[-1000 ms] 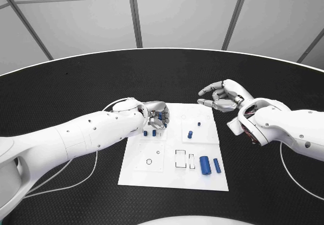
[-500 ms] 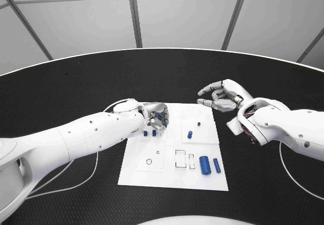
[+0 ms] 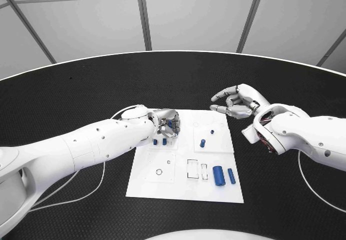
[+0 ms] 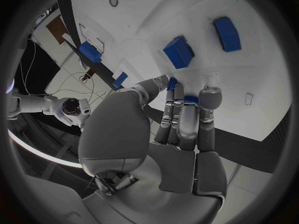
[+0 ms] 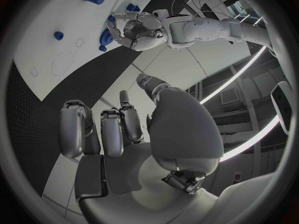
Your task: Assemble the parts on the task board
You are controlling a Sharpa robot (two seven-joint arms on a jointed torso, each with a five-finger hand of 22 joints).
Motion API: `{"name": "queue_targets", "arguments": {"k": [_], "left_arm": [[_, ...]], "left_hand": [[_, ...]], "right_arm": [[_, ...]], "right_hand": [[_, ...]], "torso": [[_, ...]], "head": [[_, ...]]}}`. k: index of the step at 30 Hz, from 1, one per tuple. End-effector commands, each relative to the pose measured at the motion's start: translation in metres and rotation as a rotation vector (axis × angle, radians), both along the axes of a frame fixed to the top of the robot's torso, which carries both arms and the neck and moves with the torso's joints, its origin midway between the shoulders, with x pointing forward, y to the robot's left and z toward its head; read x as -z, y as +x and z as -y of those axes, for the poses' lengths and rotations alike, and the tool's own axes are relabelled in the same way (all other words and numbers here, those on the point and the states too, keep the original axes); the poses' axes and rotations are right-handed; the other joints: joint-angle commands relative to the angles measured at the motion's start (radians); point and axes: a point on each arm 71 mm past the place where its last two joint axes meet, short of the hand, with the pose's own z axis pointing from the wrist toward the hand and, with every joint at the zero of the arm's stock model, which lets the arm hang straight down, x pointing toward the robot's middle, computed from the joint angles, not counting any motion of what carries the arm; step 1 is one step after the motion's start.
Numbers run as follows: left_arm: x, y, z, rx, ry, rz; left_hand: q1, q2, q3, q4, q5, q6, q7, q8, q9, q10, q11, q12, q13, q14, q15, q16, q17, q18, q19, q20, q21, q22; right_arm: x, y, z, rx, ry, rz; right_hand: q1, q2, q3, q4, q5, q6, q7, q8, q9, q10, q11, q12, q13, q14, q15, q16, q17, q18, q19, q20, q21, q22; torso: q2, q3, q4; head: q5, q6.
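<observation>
**A:** How far along does the assembly look?

**B:** Partly done, as a judgement. On the flat white rectangular task board [image 3: 189,186], two small blue blocks [image 3: 159,142] stand side by side at about nine o'clock from the board's middle. Two small blue pegs [image 3: 207,138] stand upright toward one o'clock. Those seem seated.

**A:** And what is left?

**B:** Two long blue cylinders [image 3: 223,176] lie loose toward five o'clock. Just beside them, toward the middle, sit two outlined rectangular slots [image 3: 196,168] with nothing in them. An outlined ring [image 3: 158,172] at seven o'clock is also unfilled.

**A:** What is the silver left hand [image 3: 168,125] doing?

**B:** It hovers over the board's ten o'clock corner, just above the blocks. In the left wrist view its fingertips [image 4: 206,95] appear to pinch a small blue piece [image 4: 172,82]. So it is probably grasping a part, though the grip is partly hidden.

**A:** The silver right hand [image 3: 236,101]?

**B:** It hangs off the board at one o'clock, over the black table [image 3: 86,85]. Its fingers are loosely curled, apart, holding nothing.
</observation>
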Motion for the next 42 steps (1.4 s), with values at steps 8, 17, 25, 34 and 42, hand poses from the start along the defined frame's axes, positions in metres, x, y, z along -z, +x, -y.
{"name": "queue_targets", "arguments": {"k": [8,17,25,34,42], "left_arm": [[0.0006,-0.0003,0.0003,0.000,0.005,-0.006],[0.0001,-0.0004,0.0010,0.003,-0.001,-0.001],[-0.0006,-0.0005,0.0014,0.006,-0.009,0.006],[-0.0001,-0.0004,0.0002,0.001,-0.004,0.002],[-0.0016,-0.0007,-0.0012,-0.002,-0.024,0.014]], "left_hand": [[0.036,0.061,0.025,-0.013,-0.009,0.020,-0.003,-0.001,-0.002,0.012,-0.006,0.001,0.000,0.019,-0.008,0.012,0.012,-0.017,0.023,-0.005,0.024,0.031],[0.062,0.078,0.054,-0.035,-0.011,0.029,-0.002,-0.005,-0.005,0.023,-0.007,-0.001,-0.002,0.025,-0.010,0.016,0.016,-0.021,0.033,-0.007,0.040,0.055],[0.049,0.072,0.051,-0.033,-0.013,0.034,-0.001,-0.007,-0.006,0.027,-0.006,-0.003,-0.003,0.025,-0.009,0.016,0.010,-0.022,0.036,-0.006,0.044,0.060],[0.021,0.041,0.030,-0.032,-0.012,0.025,0.002,-0.020,-0.012,0.020,-0.001,-0.019,-0.009,0.021,-0.005,0.012,-0.003,-0.020,0.029,-0.004,0.040,0.051],[0.020,0.038,0.028,-0.033,-0.011,0.019,0.004,-0.024,-0.013,0.017,0.001,-0.022,-0.010,0.019,-0.004,0.011,-0.005,-0.020,0.027,-0.003,0.039,0.049]], "right_arm": [[0.0000,0.0001,-0.0002,-0.001,0.000,0.000],[0.0000,0.0000,-0.0004,-0.002,0.000,0.000],[0.0000,-0.0001,-0.0002,-0.001,0.000,0.000],[-0.0002,-0.0002,0.0000,0.000,0.001,0.001],[-0.0001,-0.0003,0.0002,-0.001,0.000,0.000]], "right_hand": [[-0.004,-0.001,0.000,0.006,0.008,-0.005,-0.001,0.006,-0.002,0.001,-0.003,0.004,0.087,0.082,-0.008,-0.002,0.164,0.010,0.022,-0.009,0.000,0.054],[-0.004,-0.001,0.000,0.006,0.008,-0.005,-0.001,0.006,-0.002,0.001,-0.003,0.004,0.087,0.082,-0.008,-0.002,0.164,0.010,0.022,-0.009,0.000,0.054],[-0.004,-0.001,0.001,0.007,0.008,-0.004,-0.001,0.006,-0.002,0.003,-0.003,0.006,0.089,0.082,-0.008,-0.001,0.165,0.009,0.022,-0.009,0.001,0.055],[-0.004,-0.001,0.000,0.007,0.008,-0.004,-0.001,0.007,-0.002,0.001,-0.003,0.004,0.087,0.082,-0.008,-0.002,0.164,0.010,0.022,-0.009,0.000,0.053],[-0.004,-0.001,0.000,0.007,0.008,-0.004,-0.002,0.007,-0.002,0.002,-0.003,0.005,0.088,0.082,-0.008,-0.001,0.165,0.010,0.022,-0.009,0.000,0.053]], "torso": [[0.000,-0.0008,0.0005],[0.000,-0.0005,0.0002],[0.000,-0.0006,0.0006],[0.000,-0.0005,0.0002],[-0.001,-0.0008,0.0005]], "head": [[-0.001,-0.001],[-0.001,-0.004],[-0.001,-0.003],[-0.001,-0.003],[-0.002,-0.002]]}}
